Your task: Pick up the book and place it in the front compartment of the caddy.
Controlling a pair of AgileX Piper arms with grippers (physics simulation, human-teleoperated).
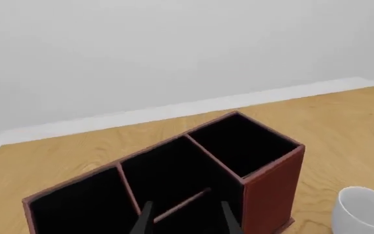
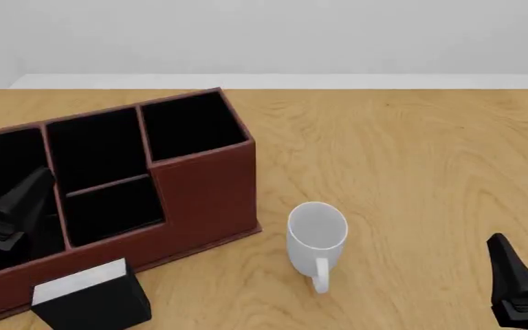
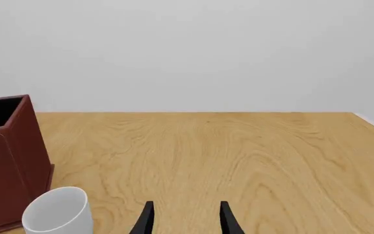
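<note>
The book (image 2: 93, 300), a black block with its white page edge facing up, sits on the wooden table (image 2: 411, 172) at the near left, just beside the caddy's near wall and not yet lifted. The left gripper (image 1: 185, 218) hangs over the reddish-brown caddy (image 2: 204, 199) with its fingers spread and nothing between them, looking down at the thin partition beside the front compartment (image 2: 113, 210). The right gripper (image 3: 185, 218), also spread and empty, idles at the near right, well apart from everything. A white mug (image 2: 317, 235) stands upright between caddy and right arm. The step in hand appears to be the pickup, which likely falls to the left arm: it would need to draw back toward the near edge, drop over the book and close across its narrow faces, taking care not to knock the caddy wall. The book should then be carried upright, since the pocket looks barely book-wide.
</note>
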